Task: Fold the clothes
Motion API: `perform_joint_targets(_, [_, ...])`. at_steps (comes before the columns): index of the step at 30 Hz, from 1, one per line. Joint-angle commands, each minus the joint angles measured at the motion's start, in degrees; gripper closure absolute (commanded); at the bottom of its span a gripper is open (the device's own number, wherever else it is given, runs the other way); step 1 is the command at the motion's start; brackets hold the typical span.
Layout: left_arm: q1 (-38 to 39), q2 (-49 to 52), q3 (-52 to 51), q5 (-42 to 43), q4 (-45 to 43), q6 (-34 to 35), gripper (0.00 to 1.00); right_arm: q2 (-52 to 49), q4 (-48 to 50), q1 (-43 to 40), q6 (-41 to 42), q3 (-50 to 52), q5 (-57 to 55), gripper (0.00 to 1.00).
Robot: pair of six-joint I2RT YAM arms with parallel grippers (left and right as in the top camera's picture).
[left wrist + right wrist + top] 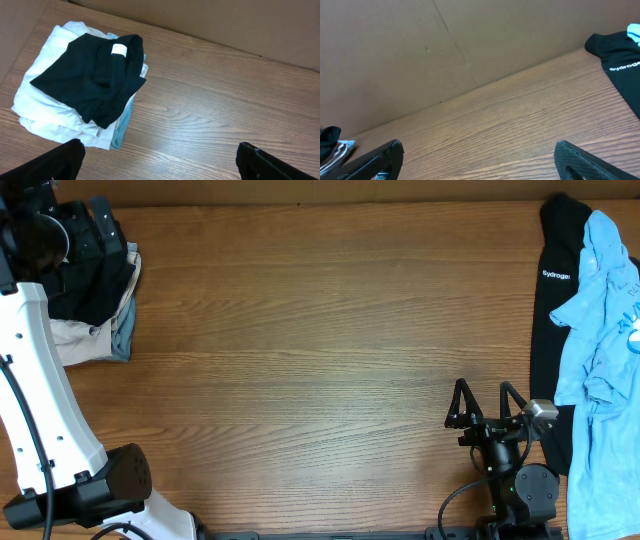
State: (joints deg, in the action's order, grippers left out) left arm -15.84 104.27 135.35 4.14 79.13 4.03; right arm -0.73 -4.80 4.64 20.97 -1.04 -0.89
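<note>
The black T-shirt point(95, 75) lies folded on top of a pile of clothes at the table's far left, its white neck label point(119, 49) facing up. It also shows in the overhead view point(95, 295). My left gripper point(160, 147) is open and empty, raised above the table just beside the pile; in the overhead view point(100, 235) it sits over the pile's far side. My right gripper point(485, 402) is open and empty near the front right of the table, and its wrist view point(479, 146) shows only bare wood between the fingers.
Under the black T-shirt lie a folded white garment point(45, 110) and a teal one point(125, 125). At the right edge a black garment with white lettering point(552, 280) lies under a light-blue T-shirt point(600, 330). A cardboard wall point(420, 50) stands behind the table.
</note>
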Motion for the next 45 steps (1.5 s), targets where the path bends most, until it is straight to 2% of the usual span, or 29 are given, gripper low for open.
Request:
perform_joint_targets(1, [0.2,0.3,-0.2,0.4,0.0,-1.0,0.00,0.6,0.2,0.3,-0.3,0.6,-0.3,0.00])
perform_joint_targets(9, [2.1,-0.4,-0.3,0.1,0.0,-1.1,0.00,0.6,0.2,0.3,-0.3,0.6,-0.3,0.00])
perform_joint_targets(17, [16.3,-9.6,-1.2,-1.7,-1.0,-2.8,0.00,0.6,0.2,0.3,-0.3,0.6,-0.3,0.00])
perform_joint_targets(20, [19.7,-15.2,-7.4,-4.3,-2.6,-3.4,0.00,0.6,0.2,0.3,-0.3,0.6,-0.3,0.00])
perform_joint_targets(22, [20.1,-19.6,-15.7,-4.0,-8.7,-3.1,0.00,0.6,0.2,0.3,-0.3,0.6,-0.3,0.00])
perform_joint_targets(24, [19.9,-28.5,-35.0,-1.4,-25.0,-2.3,0.00,0.6,0.2,0.3,-0.3,0.6,-0.3,0.00])
perform_joint_targets(28, [19.9,-42.6,-64.2,0.4,-47.5,-2.3,0.00,0.6,0.2,0.3,-0.3,0.6,-0.3,0.00])
perform_joint_targets(32, [19.7,-56.9,-86.8,0.2,-61.3,-2.3,0.00,0.6,0.2,0.3,-0.3,0.6,-0.3,0.00])
perform_joint_targets(40, [15.3,-83.1,-121.4,0.4,-81.2,-0.5,0.00,0.6,0.2,0.3,-0.3,0.6,-0.3,0.00])
perform_joint_targets(45, [13.8,-93.1,-131.9,1.4,-86.1,-0.1,0.00,0.6,0.2,0.3,-0.3,0.6,-0.3,0.00])
